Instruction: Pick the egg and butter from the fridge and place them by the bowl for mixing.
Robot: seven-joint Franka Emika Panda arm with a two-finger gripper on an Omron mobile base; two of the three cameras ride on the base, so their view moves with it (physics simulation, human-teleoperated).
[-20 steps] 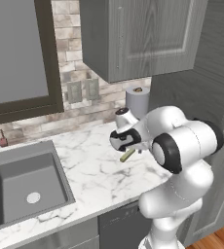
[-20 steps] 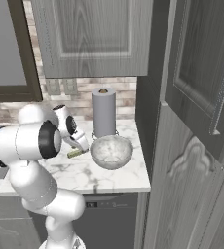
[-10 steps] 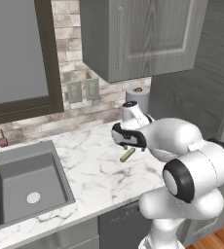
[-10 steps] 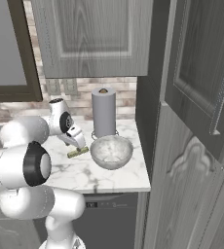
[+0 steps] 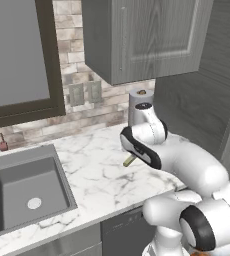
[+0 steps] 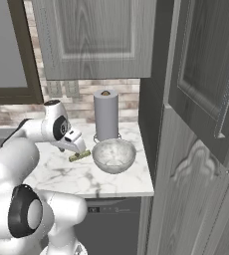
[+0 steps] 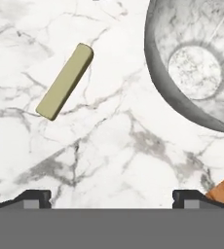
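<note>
Butter is a slim olive-yellow bar with squared edges, lying flat and free on the white grey-veined marble counter, near the bowl but not touching it. The bowl is round, with a thick rim and the same mottled grey marble look, shallow flat bottom. Gripper sits above the counter with both dark fingertips spread wide and nothing between them. In the right base view the butter lies just left of the bowl, partly under the white hand. A grey paper towel roll stands upright behind the bowl against the brick backsplash. Steel sink is well apart on the left. Grey wood-grain cabinets hang overhead, and a tall panel closes the counter's right end.
</note>
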